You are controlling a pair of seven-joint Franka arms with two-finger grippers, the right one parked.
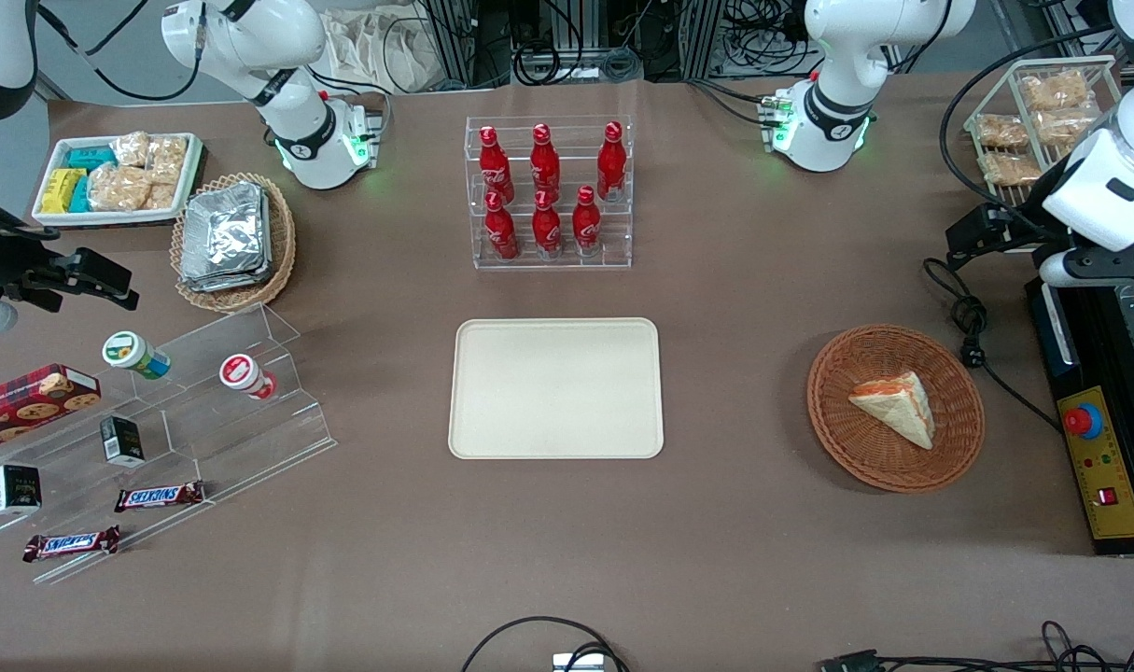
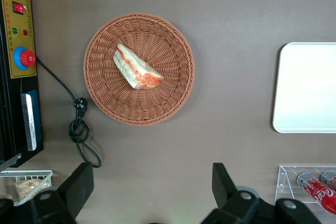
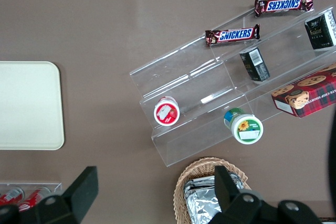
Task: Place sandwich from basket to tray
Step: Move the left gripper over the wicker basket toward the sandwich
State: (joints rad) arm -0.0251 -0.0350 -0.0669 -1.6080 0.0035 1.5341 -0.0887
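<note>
The sandwich, a white wedge with orange-red filling on its cut edge, lies in the round reddish-brown basket toward the working arm's end of the table. The cream tray lies bare at mid-table, level with the basket. My gripper hangs high above the table, farther from the front camera than the basket and near the table's end. It is open, with only brown table showing between its fingers.
A clear rack of red cola bottles stands farther back than the tray. A black control box with a red button and a looped cable lie beside the basket. A tan basket of foil packets and acrylic snack steps occupy the parked arm's end.
</note>
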